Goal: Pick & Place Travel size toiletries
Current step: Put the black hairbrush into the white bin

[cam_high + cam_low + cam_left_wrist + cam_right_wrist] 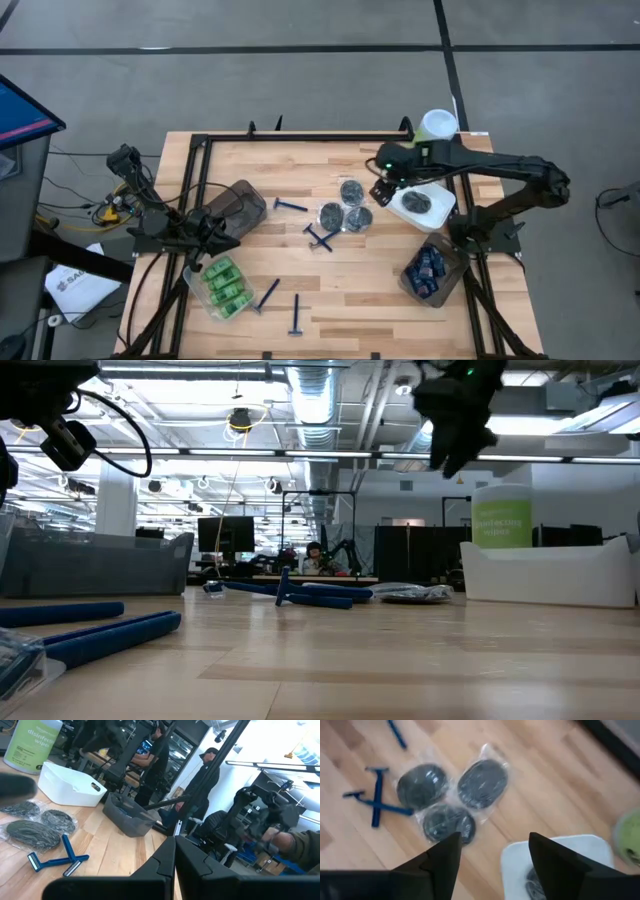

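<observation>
From where I stand, the right hand (383, 187), fingers spread and empty, hangs at the white plastic tub's (437, 212) rim, the three dark round flat tins (345, 207) lying just left of that tub, far nearer it than the left arm.

Bench (330, 290): pale wood grain. Razors (291, 206): blue. 3 round tins (344, 208): dark grey, clear-wrapped. Mini bottles (226, 284): bright green. Tub (424, 208): white. Canister (437, 125): pale green, white lid.

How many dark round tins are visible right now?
4. Three tins lie clustered mid-table; a fourth tin sits inside the white tub. More may be hidden in the tub.
</observation>
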You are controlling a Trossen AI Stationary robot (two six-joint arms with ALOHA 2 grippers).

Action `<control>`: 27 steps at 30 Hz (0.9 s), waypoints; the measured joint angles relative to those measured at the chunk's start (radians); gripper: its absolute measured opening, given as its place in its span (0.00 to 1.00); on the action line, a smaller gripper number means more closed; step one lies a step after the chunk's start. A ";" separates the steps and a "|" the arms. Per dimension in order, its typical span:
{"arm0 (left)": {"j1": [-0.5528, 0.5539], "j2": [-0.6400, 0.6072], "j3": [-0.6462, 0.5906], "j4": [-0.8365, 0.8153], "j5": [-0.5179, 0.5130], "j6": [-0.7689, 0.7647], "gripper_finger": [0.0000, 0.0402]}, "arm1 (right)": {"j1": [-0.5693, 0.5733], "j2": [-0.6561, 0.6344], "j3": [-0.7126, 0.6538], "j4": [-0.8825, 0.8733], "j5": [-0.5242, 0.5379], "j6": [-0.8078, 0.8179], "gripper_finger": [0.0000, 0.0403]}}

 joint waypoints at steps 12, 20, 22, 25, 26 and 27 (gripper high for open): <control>0.000 0.000 0.000 0.001 0.000 0.000 0.00 | 0.100 0.293 0.001 0.032 -0.111 -0.182 0.59; 0.000 0.000 0.000 0.002 0.000 0.000 0.00 | 0.221 0.425 0.001 0.064 -0.031 -0.489 0.62; 0.000 0.000 0.000 0.004 0.000 0.000 0.00 | 0.243 0.449 0.000 0.091 -0.017 -0.554 0.62; 0.000 0.000 0.000 0.006 0.000 0.000 0.00 | 0.257 0.485 0.001 0.128 -0.013 -0.605 0.62; 0.000 0.000 0.000 0.007 0.000 0.000 0.00 | 0.257 0.498 0.001 0.130 -0.013 -0.613 0.62; 0.000 0.000 0.000 0.007 0.000 0.000 0.00 | 0.256 0.510 0.001 0.135 -0.015 -0.617 0.62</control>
